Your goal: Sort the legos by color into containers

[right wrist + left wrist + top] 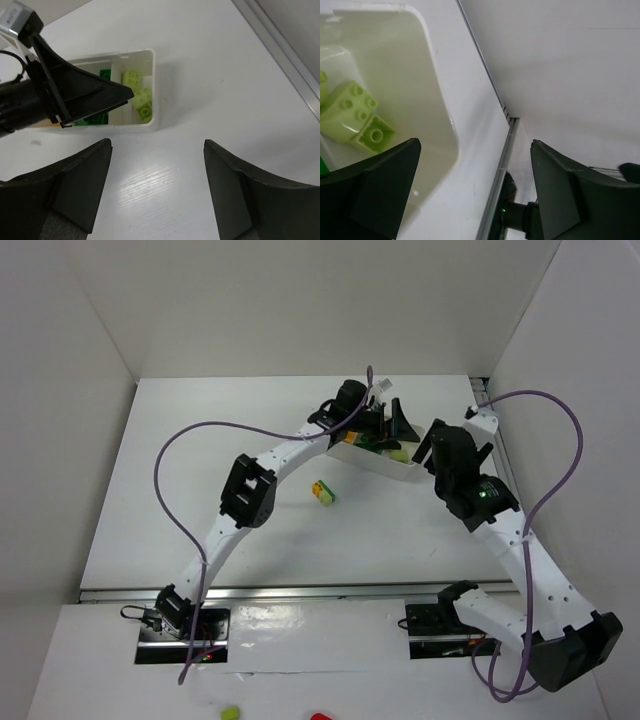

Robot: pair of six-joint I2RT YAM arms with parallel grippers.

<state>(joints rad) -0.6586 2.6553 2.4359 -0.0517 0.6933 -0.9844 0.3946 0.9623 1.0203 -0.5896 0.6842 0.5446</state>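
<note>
The white tray (400, 469) lies at the back middle of the table. My left gripper (388, 426) hovers over it, open and empty. In the left wrist view (475, 192) its jaws stand wide apart over the tray's end wall (437, 75), with pale yellow-green bricks (352, 117) inside. My right gripper (427, 448) is open and empty just right of the tray. In the right wrist view (157, 192) the tray (150, 125) holds pale yellow-green bricks (139, 95) and dark green bricks (104, 75). One loose stack of bricks, yellow and green (321, 492), lies on the table in front of the tray.
The left gripper's black finger (80, 92) reaches over the tray in the right wrist view. White walls enclose the table at the left, back and right. A metal rail (300, 592) runs along the near edge. Small green (230, 713) and red (320, 717) objects lie below the bases.
</note>
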